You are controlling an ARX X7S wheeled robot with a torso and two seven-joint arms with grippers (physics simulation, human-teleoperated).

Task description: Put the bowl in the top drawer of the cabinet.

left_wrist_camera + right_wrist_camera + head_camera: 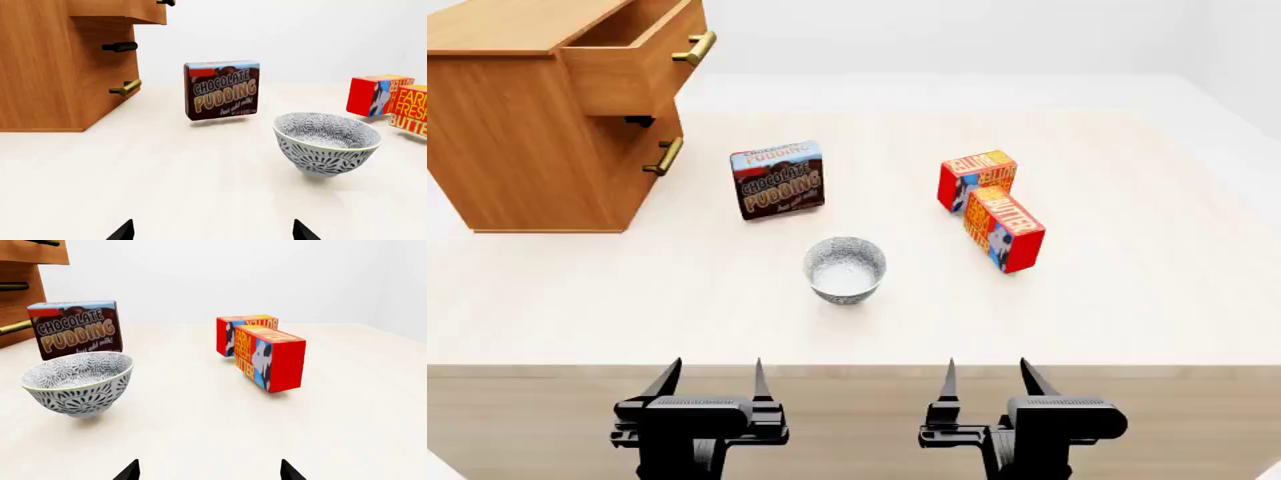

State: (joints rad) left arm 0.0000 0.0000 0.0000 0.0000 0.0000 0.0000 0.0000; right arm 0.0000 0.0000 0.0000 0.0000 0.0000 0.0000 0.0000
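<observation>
The bowl stands upright near the middle of the table, patterned grey-and-white outside, pale inside; the wrist views show it too. The cabinet fills the far left, its top drawer pulled out, brass handle forward. In the left wrist view part of the cabinet shows at the left, with the drawer's underside. My left gripper and right gripper hang open at the table's front edge, well short of the bowl, nothing between their fingers. Only fingertips show in the wrist views.
A chocolate pudding box stands upright between cabinet and bowl. Two red-and-orange butter boxes lie right of the bowl. The lower drawer's brass handle juts from the cabinet front. The table's front edge runs just beyond my grippers.
</observation>
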